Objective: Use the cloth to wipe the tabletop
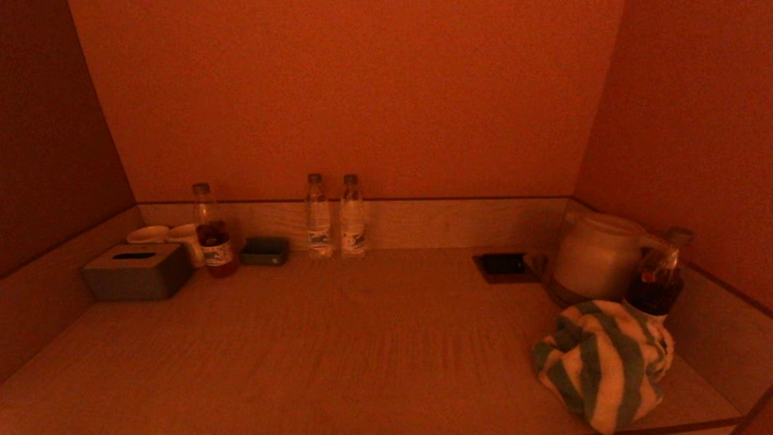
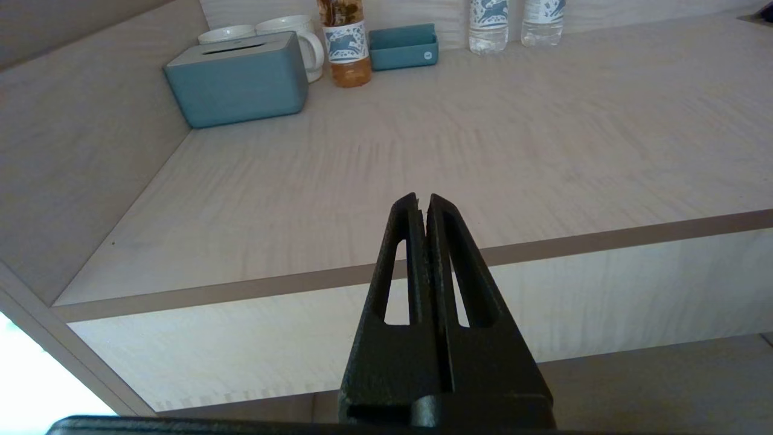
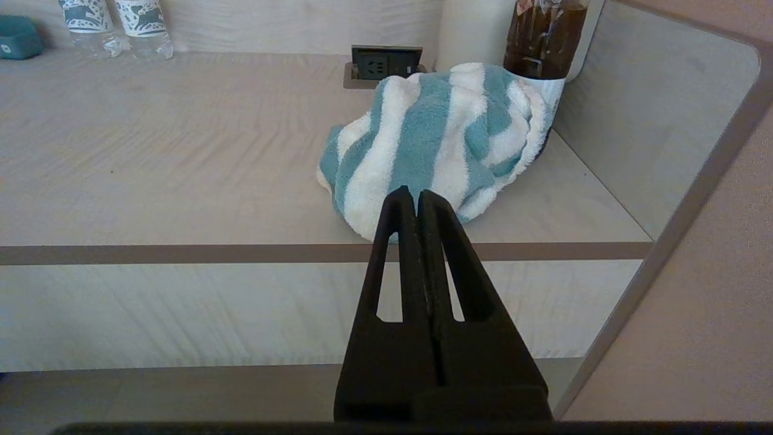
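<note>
Pale wood is running wall to wall in this alcove, and the tabletop is lying mostly bare through its middle, which I'm reading as the stretch meant for wiping. Along the back, things are sitting pushed out of the way: a tissue box with two cups and a tea bottle at my left, a small tray, then two water bottles. The cloth, striped teal and white, is lying bunched near the right front corner, touching a dark bottle with a kettle just behind. I'm holding both arms low, in front of the table edge and outside the head view. The right gripper is pointing straight at the cloth, fingers pressed together on nothing; the left gripper is likewise closed and empty, facing the bare left half. I'm judging the right must open before taking the cloth.
</note>
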